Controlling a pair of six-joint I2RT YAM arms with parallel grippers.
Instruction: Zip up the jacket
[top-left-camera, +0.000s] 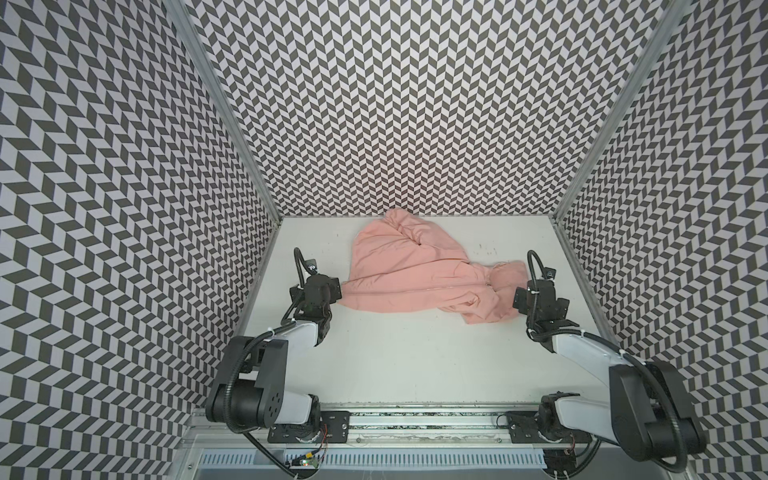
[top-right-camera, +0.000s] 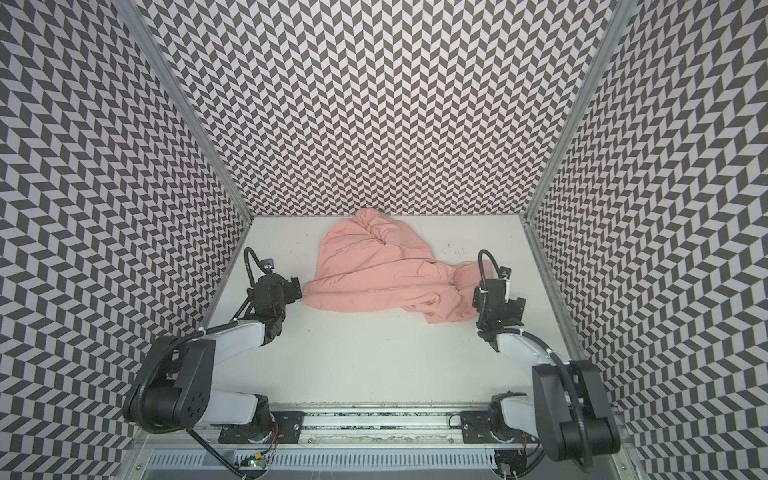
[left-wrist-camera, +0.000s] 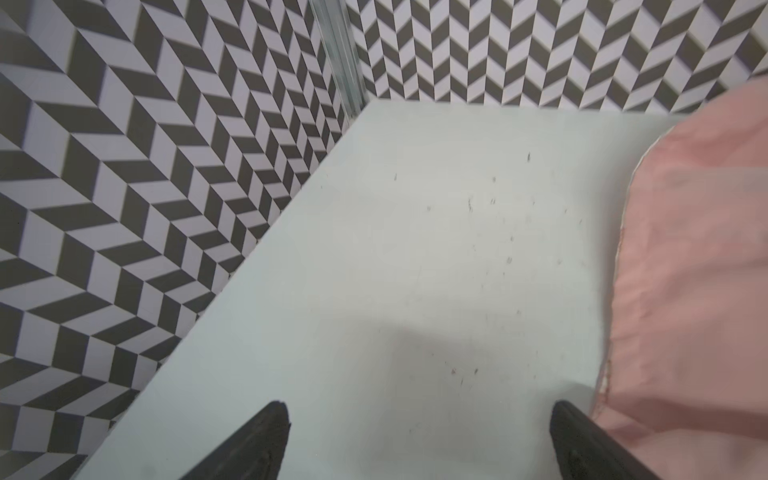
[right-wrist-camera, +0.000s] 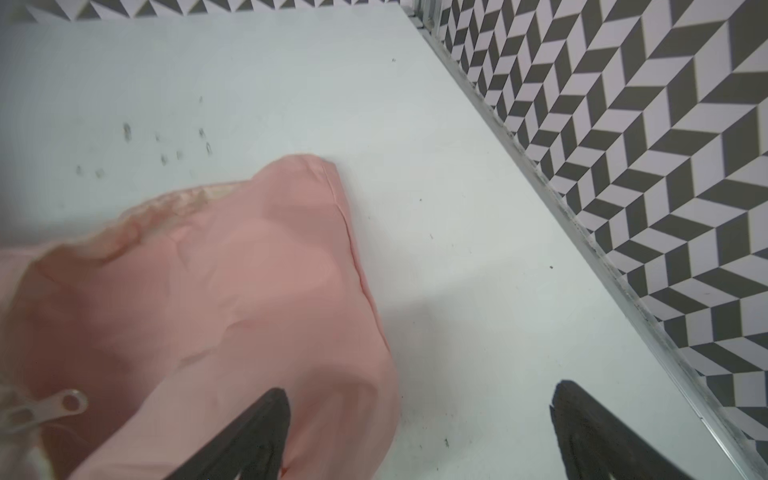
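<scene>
The salmon-pink jacket (top-left-camera: 411, 270) (top-right-camera: 370, 270) lies crumpled on the white table, stretching from the back wall towards the right. My left gripper (top-left-camera: 334, 291) (left-wrist-camera: 419, 409) is open at the jacket's left hem, with bare table between its fingers and the fabric (left-wrist-camera: 685, 270) just beside one finger. My right gripper (top-left-camera: 519, 297) (right-wrist-camera: 419, 392) is open at the jacket's right end. One of its fingers (right-wrist-camera: 257, 428) hangs over the pink fabric (right-wrist-camera: 228, 299) and its opposite one over bare table. A metal zipper pull (right-wrist-camera: 62, 403) shows at the edge of the right wrist view.
Chevron-patterned walls (top-left-camera: 415, 104) close in the table (top-left-camera: 395, 353) on three sides, with aluminium posts (top-left-camera: 224, 108) at the back corners. A metal rail (top-left-camera: 415, 419) with both arm bases runs along the front edge.
</scene>
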